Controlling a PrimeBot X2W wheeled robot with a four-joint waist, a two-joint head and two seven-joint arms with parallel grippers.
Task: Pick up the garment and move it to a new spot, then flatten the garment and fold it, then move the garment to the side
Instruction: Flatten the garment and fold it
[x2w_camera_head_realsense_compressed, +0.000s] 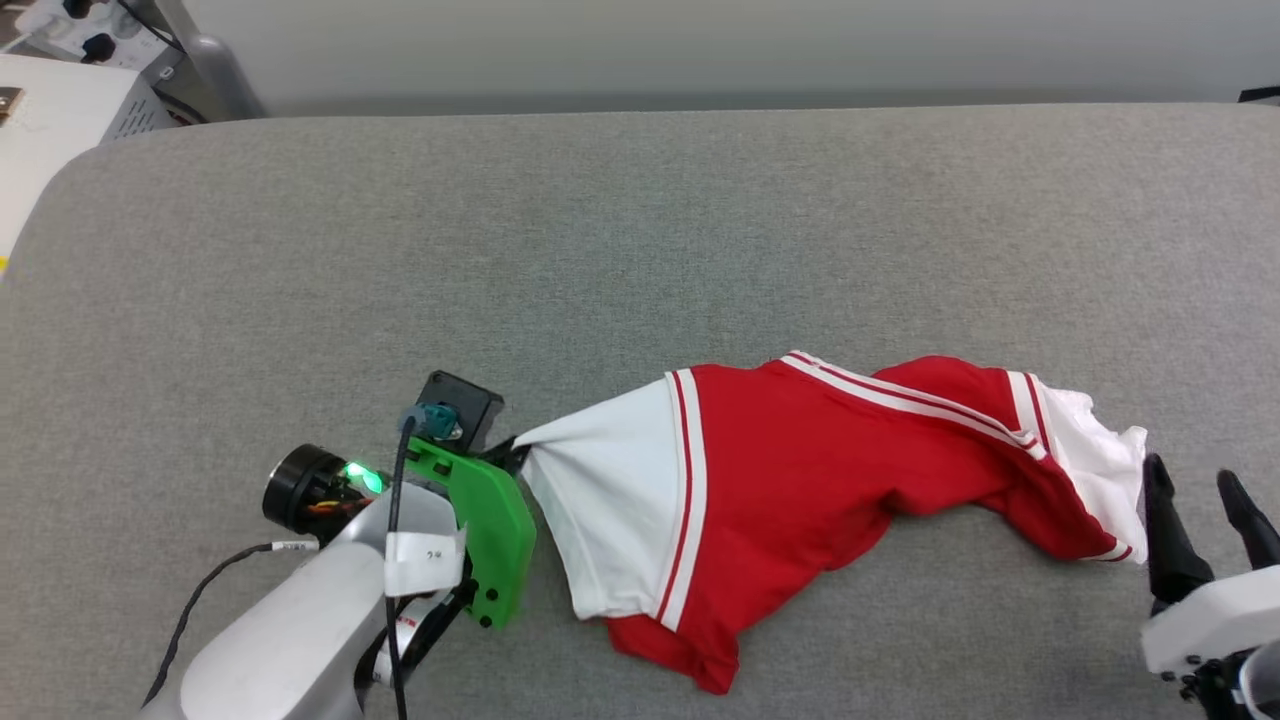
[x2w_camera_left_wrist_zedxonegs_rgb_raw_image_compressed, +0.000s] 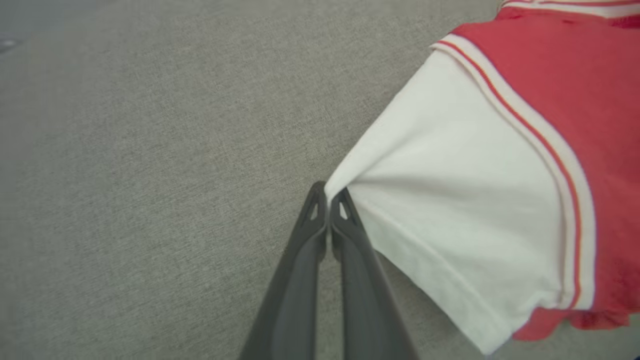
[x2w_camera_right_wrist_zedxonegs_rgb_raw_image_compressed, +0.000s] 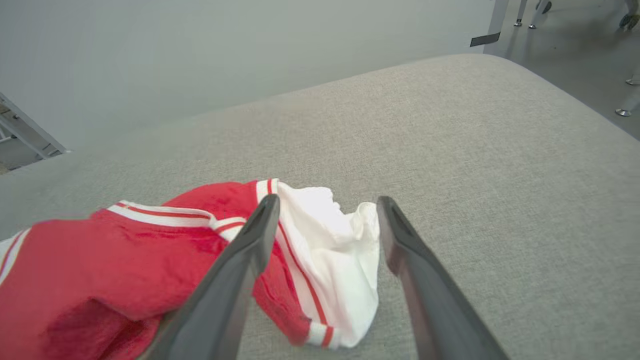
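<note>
right gripper (x2w_camera_right_wrist_zedxonegs_rgb_raw_image_compressed: 327, 201): two long dark fingers (x2w_camera_right_wrist_zedxonegs_rgb_raw_image_compressed: 235, 280) spread wide. Crumpled red thin-fabric jersey (x2w_camera_right_wrist_zedxonegs_rgb_raw_image_compressed: 125, 260) with white panel and striped trim lies on grey woven-fabric surface (x2w_camera_right_wrist_zedxonegs_rgb_raw_image_compressed: 475, 150). White end sits between the fingers (contact not discernible).

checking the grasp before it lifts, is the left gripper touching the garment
Touching. The left wrist view shows the left gripper shut on a white corner of the garment.
</note>
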